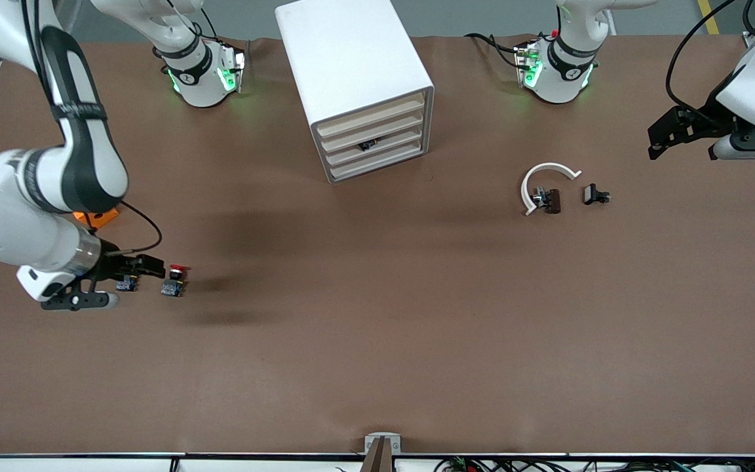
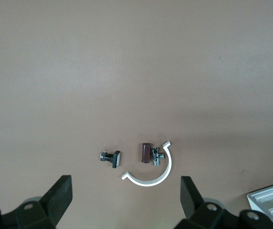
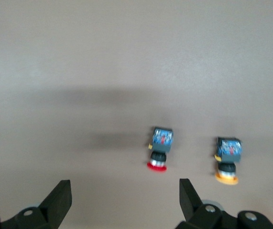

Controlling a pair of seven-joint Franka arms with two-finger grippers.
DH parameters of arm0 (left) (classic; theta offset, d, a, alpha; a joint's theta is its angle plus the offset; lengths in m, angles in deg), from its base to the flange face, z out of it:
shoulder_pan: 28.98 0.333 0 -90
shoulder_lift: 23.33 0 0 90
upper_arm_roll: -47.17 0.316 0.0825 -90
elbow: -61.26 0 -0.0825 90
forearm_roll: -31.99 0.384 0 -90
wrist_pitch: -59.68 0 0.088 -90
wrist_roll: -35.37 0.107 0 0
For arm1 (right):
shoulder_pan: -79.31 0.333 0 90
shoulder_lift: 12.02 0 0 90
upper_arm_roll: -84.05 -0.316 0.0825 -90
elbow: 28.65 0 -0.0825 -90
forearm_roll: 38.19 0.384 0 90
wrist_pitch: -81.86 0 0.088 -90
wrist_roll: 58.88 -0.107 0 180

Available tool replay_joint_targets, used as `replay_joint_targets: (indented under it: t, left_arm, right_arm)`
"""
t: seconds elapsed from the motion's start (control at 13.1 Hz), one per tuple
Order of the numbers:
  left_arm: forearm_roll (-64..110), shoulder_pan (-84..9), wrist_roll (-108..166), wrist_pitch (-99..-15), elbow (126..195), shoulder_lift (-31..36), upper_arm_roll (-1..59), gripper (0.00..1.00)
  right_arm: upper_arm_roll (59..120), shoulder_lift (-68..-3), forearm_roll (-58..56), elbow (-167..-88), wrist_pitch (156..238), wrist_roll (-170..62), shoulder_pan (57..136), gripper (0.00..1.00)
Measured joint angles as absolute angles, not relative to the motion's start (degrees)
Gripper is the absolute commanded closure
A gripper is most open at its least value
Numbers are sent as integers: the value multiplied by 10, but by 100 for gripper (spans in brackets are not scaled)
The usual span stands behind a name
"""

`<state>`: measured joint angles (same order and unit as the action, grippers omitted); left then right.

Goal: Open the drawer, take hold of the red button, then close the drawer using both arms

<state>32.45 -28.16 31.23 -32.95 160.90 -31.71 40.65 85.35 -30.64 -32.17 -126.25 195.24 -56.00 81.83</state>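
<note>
You face brown table (image 1: 377, 341). White cabinet (image 1: 356, 85) at robots' edge, all drawers shut. Button (image 1: 174, 280) well nearer camera than cabinet, toward right arm's end. Right gripper (image 1: 130, 267) over it, fingers wide apart, empty. Left gripper (image 1: 682, 134) waits high over table, fingers wide apart, empty.

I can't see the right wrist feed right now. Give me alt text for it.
The red-capped button lies on its side on the brown table, beside a yellow-capped button. The right gripper hovers over the table with its fingers wide open, holding nothing.
</note>
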Motion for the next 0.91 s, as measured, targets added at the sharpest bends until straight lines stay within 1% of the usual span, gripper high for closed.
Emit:
replay_joint_targets:
  t: [0.15,0.3,0.38,0.46,0.69,0.91]
  left_arm:
    - [324,-282,312,-327,1609,-320,407,0]
    - [324,-282,312,-323,1609,-323,406,0]
    - [324,-282,312,-322,1609,-324,406,0]
    - [324,-282,312,-322,1609,-324,406,0]
    - [324,-282,311,-319,1609,-324,404,0]
    - [324,-282,308,-314,1609,-324,398,0]
  right_arm:
    - [853,-293,-339,-1218,1877,-586,820,0]
    - [853,-292,-385,-1157,1802,-596,827,0]
    - [853,-291,-399,-1130,1780,-599,833,0]
    - [853,-291,-407,-1109,1768,-605,839,0]
    - [855,-292,-410,-1080,1749,-608,843,0]
    - [860,-290,-412,-1040,1704,-608,842,0]
